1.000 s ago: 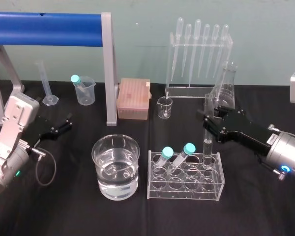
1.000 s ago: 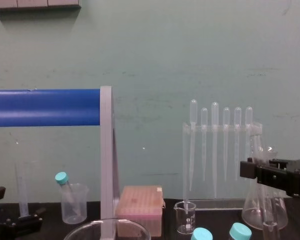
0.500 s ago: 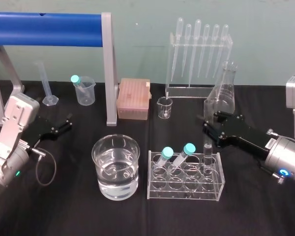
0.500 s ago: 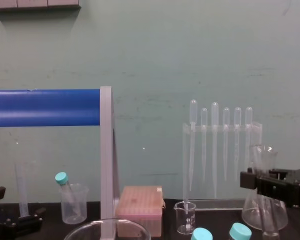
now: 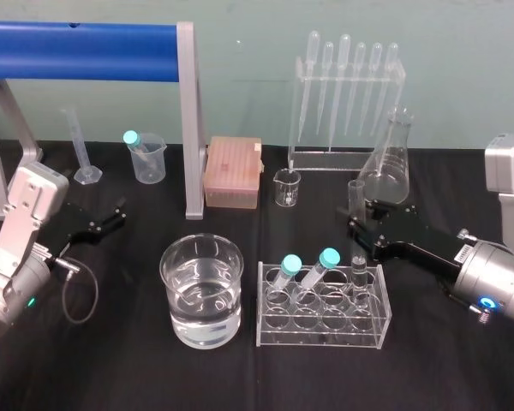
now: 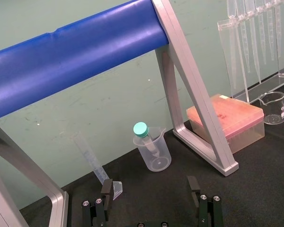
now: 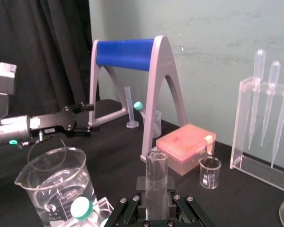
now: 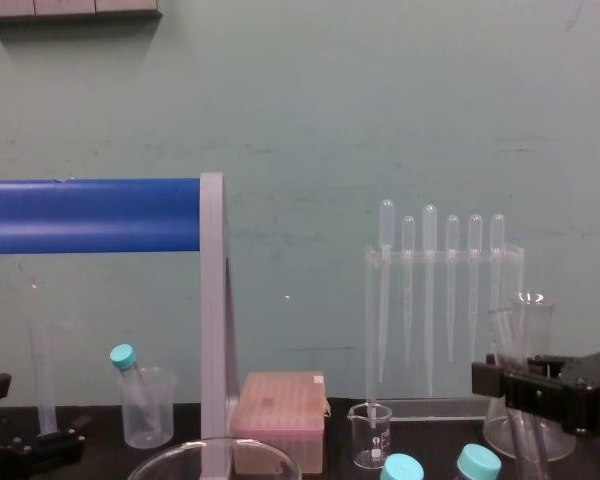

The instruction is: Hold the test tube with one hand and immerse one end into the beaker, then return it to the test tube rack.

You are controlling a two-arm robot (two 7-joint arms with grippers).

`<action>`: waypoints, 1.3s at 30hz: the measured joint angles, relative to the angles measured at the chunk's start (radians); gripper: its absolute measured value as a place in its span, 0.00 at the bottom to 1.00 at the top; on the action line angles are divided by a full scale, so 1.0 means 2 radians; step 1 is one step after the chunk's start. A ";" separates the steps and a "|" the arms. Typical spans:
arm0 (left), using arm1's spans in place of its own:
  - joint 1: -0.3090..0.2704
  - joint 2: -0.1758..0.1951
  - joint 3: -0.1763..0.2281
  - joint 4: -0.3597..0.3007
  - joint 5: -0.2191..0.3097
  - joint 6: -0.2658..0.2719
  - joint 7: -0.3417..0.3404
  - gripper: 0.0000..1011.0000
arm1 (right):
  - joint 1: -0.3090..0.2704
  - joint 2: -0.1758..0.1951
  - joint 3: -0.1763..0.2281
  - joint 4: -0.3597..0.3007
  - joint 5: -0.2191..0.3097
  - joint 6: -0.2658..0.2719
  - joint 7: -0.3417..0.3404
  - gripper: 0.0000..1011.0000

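The clear test tube [image 5: 356, 197] stands nearly upright in my right gripper [image 5: 358, 229], which is shut on its middle. Its lower end sits in the back right hole of the low clear test tube rack [image 5: 321, 336]. In the right wrist view the test tube [image 7: 156, 179] rises between the two fingers. The wide beaker [image 5: 201, 282] with water stands left of the rack. My left gripper [image 5: 111, 218] rests open and empty at the table's left, its fingers [image 6: 105, 187] spread wide.
Two teal-capped tubes [image 5: 304, 267] lean in the rack's left holes. Behind stand a pipette stand [image 5: 347, 94], a conical flask [image 5: 392, 163], a small glass beaker [image 5: 286, 187], a pink box [image 5: 233, 171], a plastic beaker [image 5: 147, 157] and a blue-barred frame [image 5: 86, 38].
My right gripper has come down and slightly left with the test tube, sinking its lower end deeper into the rack's back right hole. The left arm has not moved.
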State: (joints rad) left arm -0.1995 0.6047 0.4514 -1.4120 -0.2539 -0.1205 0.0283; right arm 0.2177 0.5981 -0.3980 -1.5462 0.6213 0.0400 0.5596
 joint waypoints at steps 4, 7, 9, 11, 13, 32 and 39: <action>0.000 0.000 0.000 0.000 0.000 0.000 0.000 0.99 | 0.000 0.000 -0.001 -0.001 -0.001 0.007 -0.004 0.23; 0.000 0.000 0.000 0.000 0.000 0.000 0.000 0.99 | 0.000 0.000 -0.001 -0.001 -0.001 0.007 -0.004 0.23; 0.000 0.000 0.000 0.000 0.000 0.000 0.000 0.99 | 0.000 0.000 -0.001 -0.001 -0.001 0.007 -0.004 0.23; 0.000 0.000 0.000 0.000 0.000 0.000 0.000 0.99 | 0.000 0.000 -0.001 -0.001 -0.001 0.006 -0.004 0.23; 0.000 0.000 0.000 0.000 0.000 0.000 0.000 0.99 | 0.000 0.000 -0.001 -0.001 -0.001 0.006 -0.004 0.23; 0.000 0.000 0.000 0.000 0.000 0.000 0.000 0.99 | 0.000 0.000 0.000 -0.001 -0.001 0.004 -0.003 0.58; 0.000 0.000 0.000 0.000 0.000 0.000 0.000 0.99 | 0.000 0.000 0.000 -0.001 0.000 0.004 -0.003 0.80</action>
State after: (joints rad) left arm -0.1995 0.6047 0.4514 -1.4120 -0.2539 -0.1206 0.0283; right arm 0.2177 0.5986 -0.3986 -1.5487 0.6205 0.0472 0.5538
